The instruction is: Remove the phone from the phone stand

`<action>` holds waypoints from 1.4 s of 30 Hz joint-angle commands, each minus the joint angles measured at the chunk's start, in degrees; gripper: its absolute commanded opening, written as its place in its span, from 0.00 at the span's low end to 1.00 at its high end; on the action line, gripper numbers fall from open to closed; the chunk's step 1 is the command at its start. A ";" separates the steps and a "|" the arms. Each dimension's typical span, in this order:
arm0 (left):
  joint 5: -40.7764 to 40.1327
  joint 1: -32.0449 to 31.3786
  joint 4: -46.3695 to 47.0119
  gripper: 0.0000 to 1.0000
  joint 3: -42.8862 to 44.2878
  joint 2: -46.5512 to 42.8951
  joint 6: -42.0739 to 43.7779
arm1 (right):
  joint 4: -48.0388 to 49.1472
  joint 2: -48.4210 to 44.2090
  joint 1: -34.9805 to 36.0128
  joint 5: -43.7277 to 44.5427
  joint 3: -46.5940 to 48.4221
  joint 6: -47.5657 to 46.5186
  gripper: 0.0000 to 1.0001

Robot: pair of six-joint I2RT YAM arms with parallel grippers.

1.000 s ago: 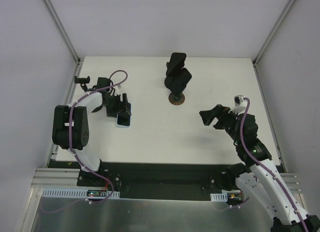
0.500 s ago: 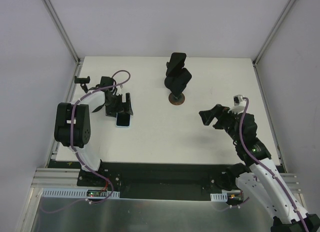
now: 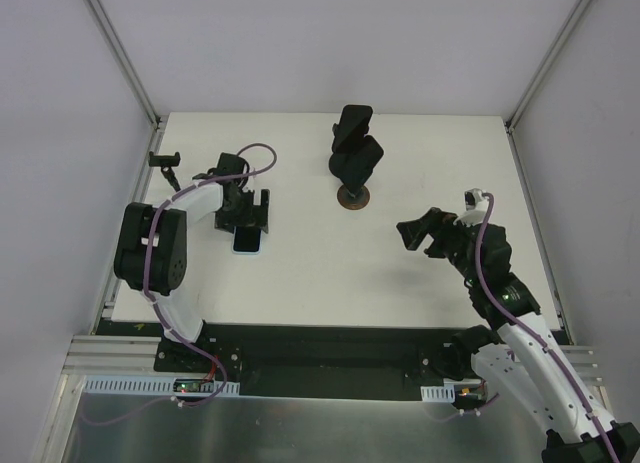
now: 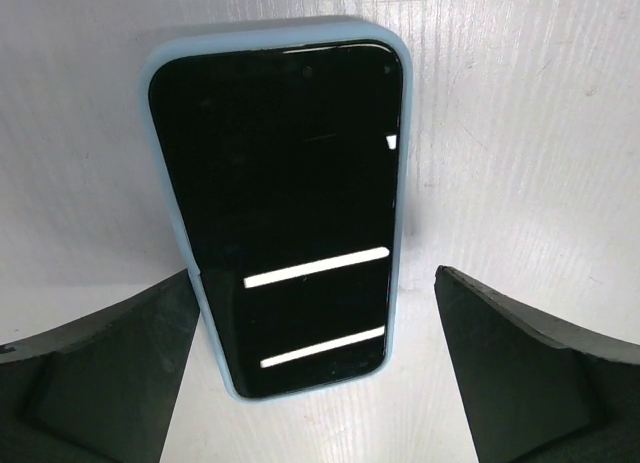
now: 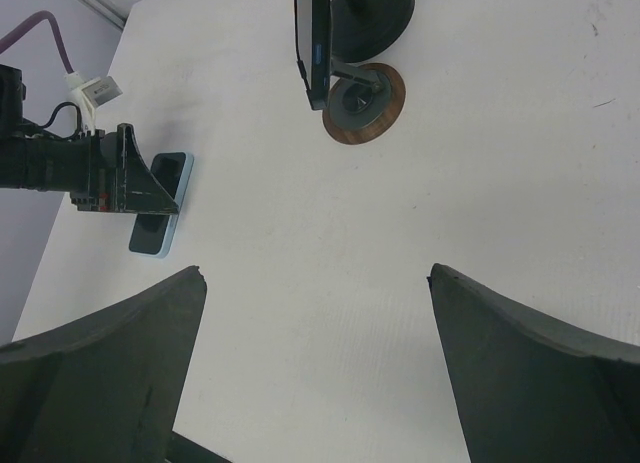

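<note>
While the left hand [image 4: 315,283] hangs wide open right over it, gripping nothing, the one phone [image 4: 285,213] lies flat on the table [image 3: 320,273] at the left, screen up in a pale blue case, off the phone stand [image 3: 352,163]. There are two stands, one well apart at far centre on a round brown base [image 3: 352,195]. From above its black upper parts merge, so I can't tell the cradle from anything in it. Two hands in all: the right hand [image 3: 415,233] is spread open over the table, holding nothing. The other stand's small black holder [image 3: 165,160] sits by the far left edge. The phone's screen is dark, with two bright reflected bars.
</note>
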 commanded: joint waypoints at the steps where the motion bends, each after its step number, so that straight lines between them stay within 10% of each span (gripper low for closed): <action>1: -2.60 -2.26 -2.42 0.98 -0.58 2.63 1.24 | 1.48 0.06 -0.22 -0.64 -0.39 -0.30 0.96; 29: -5.67 -13.25 -6.02 0.71 -5.58 -2.73 -2.80 | 2.18 0.41 -0.31 -1.60 -0.66 0.75 0.96; 42: -6.64 -14.74 -6.11 0.99 -4.28 -6.94 -3.69 | 2.80 1.02 -0.22 -2.13 -0.22 0.23 0.96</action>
